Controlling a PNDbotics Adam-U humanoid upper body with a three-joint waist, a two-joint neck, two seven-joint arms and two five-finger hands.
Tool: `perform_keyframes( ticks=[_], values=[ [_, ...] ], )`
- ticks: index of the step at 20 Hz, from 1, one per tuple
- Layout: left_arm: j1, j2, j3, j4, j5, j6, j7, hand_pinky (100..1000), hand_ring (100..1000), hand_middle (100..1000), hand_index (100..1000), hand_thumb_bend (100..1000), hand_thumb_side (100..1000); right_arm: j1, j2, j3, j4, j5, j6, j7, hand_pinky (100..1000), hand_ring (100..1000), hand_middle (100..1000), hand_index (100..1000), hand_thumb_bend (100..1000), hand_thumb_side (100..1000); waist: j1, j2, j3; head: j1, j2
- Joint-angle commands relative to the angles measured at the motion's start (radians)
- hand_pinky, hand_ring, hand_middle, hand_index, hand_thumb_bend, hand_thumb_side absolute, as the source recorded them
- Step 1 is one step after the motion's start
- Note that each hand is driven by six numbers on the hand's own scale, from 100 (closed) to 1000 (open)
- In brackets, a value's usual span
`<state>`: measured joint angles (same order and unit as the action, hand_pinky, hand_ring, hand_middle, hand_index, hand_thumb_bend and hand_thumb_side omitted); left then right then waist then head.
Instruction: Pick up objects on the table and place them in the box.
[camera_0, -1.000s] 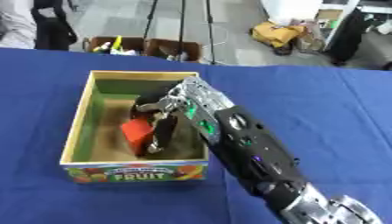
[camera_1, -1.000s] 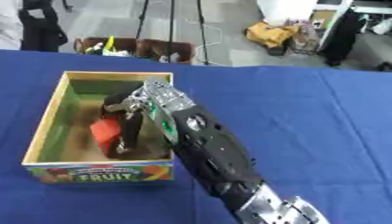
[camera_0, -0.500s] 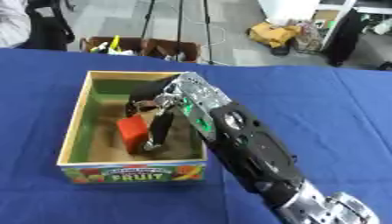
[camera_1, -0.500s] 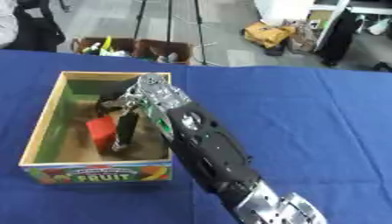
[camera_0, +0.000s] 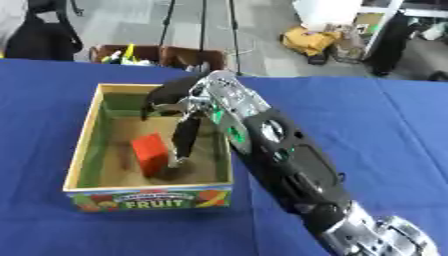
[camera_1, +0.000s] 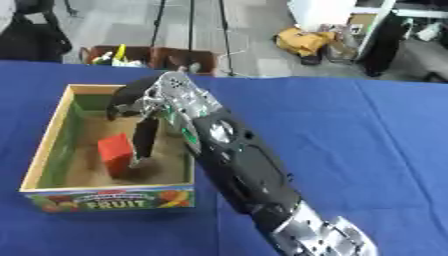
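A cardboard box (camera_0: 81, 145) with a FRUIT label on its front stands on the blue table (camera_0: 376, 125). A red block (camera_0: 150, 153) lies on the box floor, left of centre. My right arm comes in from the lower right, and my right hand (camera_0: 206, 99) hangs over the box interior. One dark finger (camera_0: 184, 138) points straight down beside the block, its tip at the block's right edge. The hand is open and holds nothing. I see no other loose objects on the table. My left hand does not show.
Past the table's far edge are open crates (camera_0: 157, 53) of small items, tripod legs and a yellow bag (camera_0: 311, 38) on the floor. Bare blue cloth lies right of my arm and in front of the box.
My right hand has drawn up and slightly toward the far side of the box. The red block stays on the box floor, now apart from most of the fingers.
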<state>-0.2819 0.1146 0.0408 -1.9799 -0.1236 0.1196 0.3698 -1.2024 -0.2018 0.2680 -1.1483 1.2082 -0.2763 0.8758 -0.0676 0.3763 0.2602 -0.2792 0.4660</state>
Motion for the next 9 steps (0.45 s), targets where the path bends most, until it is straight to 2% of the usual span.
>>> perform_keyframes(
  ticks=[1,2,3,5,7,8,9],
  values=[
    [-0.003,0.012,0.000,-0.020,0.002,0.002,0.000,301,687,554,499,100,851,-0.025,-0.021,-0.011,-0.028,0.019,-0.015,0.015,760,950,974,1000,850,627,0.013,-0.026,-0.001,-0.006,0.002],
    [-0.003,0.011,0.000,-0.020,0.002,0.002,0.001,301,687,554,499,100,851,-0.023,-0.019,-0.012,-0.025,0.017,-0.015,0.015,863,1000,1000,1000,873,631,0.013,-0.026,-0.001,-0.008,0.002],
    [-0.003,0.011,0.000,-0.020,0.002,0.002,0.002,301,688,554,499,100,851,-0.022,-0.018,-0.013,-0.020,0.012,-0.017,0.017,909,1000,1000,1000,887,635,0.014,-0.026,-0.002,-0.010,0.002],
    [-0.002,0.011,0.000,-0.020,0.002,0.003,0.003,301,687,554,499,100,850,-0.022,-0.016,-0.014,-0.014,0.000,-0.021,0.024,942,1000,1000,1000,888,645,0.015,-0.026,-0.002,-0.014,0.000],
    [-0.001,0.011,0.000,-0.020,0.002,0.003,0.003,300,687,554,499,100,850,-0.020,-0.013,-0.013,-0.005,-0.009,-0.026,0.029,953,1000,1000,1000,844,609,0.016,-0.026,-0.002,-0.017,-0.004],
    [-0.001,0.011,0.000,-0.020,0.002,0.003,0.003,300,688,554,499,100,848,-0.019,-0.012,-0.012,0.002,-0.011,-0.030,0.030,955,1000,1000,1000,653,529,0.017,-0.026,-0.003,-0.018,-0.006],
    [-0.001,0.011,0.001,-0.020,0.002,0.003,0.003,300,687,554,499,100,847,-0.018,-0.010,-0.011,0.009,-0.011,-0.035,0.031,959,1000,1000,1000,566,515,0.018,-0.025,-0.002,-0.018,-0.008]
  ],
)
